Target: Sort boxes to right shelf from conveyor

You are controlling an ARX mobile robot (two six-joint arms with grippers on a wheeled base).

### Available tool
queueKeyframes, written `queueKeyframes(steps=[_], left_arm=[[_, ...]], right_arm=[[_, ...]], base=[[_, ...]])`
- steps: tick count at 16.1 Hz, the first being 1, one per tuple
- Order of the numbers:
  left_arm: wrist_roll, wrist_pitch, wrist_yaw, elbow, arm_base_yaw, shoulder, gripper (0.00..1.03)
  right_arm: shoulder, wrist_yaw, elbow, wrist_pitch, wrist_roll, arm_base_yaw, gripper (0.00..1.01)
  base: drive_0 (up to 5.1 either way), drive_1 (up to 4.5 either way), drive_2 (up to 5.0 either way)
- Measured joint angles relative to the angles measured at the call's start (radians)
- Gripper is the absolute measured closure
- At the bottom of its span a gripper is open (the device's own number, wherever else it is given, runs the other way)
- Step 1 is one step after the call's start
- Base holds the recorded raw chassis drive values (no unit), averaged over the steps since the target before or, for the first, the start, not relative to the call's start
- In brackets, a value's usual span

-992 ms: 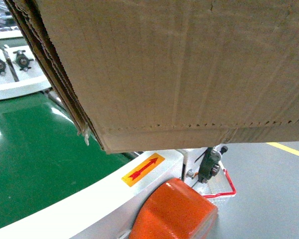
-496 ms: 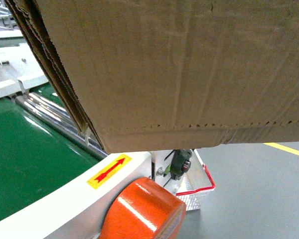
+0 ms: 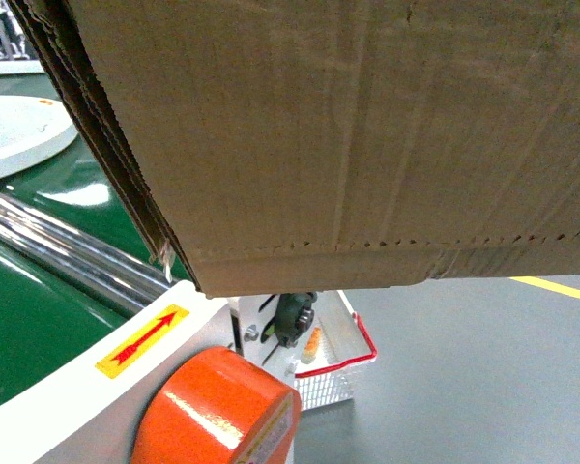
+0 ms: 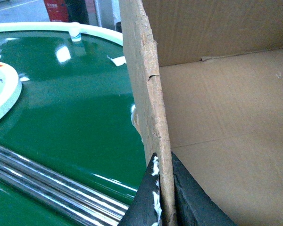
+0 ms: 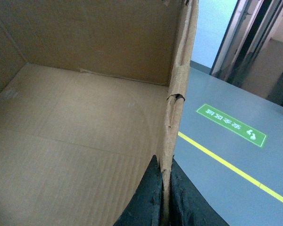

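Note:
A large brown cardboard box (image 3: 367, 135) fills most of the head view, held up above the green conveyor (image 3: 29, 309) and its cream rim (image 3: 68, 396). In the left wrist view my left gripper (image 4: 164, 188) is shut on the box's ragged left wall (image 4: 148, 84), one black finger on each side, with the box's bare inside (image 4: 226, 122) to the right. The right wrist view has my right gripper (image 5: 164, 193) shut on the box's right wall (image 5: 179, 94), the bare box floor (image 5: 75, 132) to its left. The right shelf is out of view.
An orange cylinder (image 3: 217, 411) sits at the conveyor's near end, beside a red-edged wire basket (image 3: 333, 372). Steel rollers (image 3: 58, 251) cross the belt. Grey floor with a yellow line (image 5: 236, 172) and a green sign (image 5: 231, 123) lies to the right.
The conveyor, orange cylinder and wire basket have slid leftward in the head view while the box stays fixed in the frame; steel rollers have come into sight.

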Motion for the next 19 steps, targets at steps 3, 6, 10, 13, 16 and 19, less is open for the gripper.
queueKeyframes(steps=[3, 6, 10, 13, 16, 19], left_arm=[[0.000, 0.000, 0.000, 0.000, 0.000, 0.000, 1.01], [0.000, 0.000, 0.000, 0.000, 0.000, 0.000, 1.01], [0.000, 0.000, 0.000, 0.000, 0.000, 0.000, 1.01], [0.000, 0.000, 0.000, 0.000, 0.000, 0.000, 1.01], [0.000, 0.000, 0.000, 0.000, 0.000, 0.000, 1.01], [0.000, 0.000, 0.000, 0.000, 0.000, 0.000, 1.01]], right_arm=[[0.000, 0.000, 0.000, 0.000, 0.000, 0.000, 0.99], [0.000, 0.000, 0.000, 0.000, 0.000, 0.000, 0.99], [0.000, 0.000, 0.000, 0.000, 0.000, 0.000, 0.99], [0.000, 0.000, 0.000, 0.000, 0.000, 0.000, 0.99], [0.000, 0.000, 0.000, 0.000, 0.000, 0.000, 0.99], [0.000, 0.000, 0.000, 0.000, 0.000, 0.000, 0.99]], base=[[-1.1, -1.14, -1.1], [-1.2, -1.19, -1.2], [-1.2, -1.21, -1.2], [-1.2, -1.20, -1.2], [-1.2, -1.21, -1.2], [-1.3, -1.30, -1.3]])
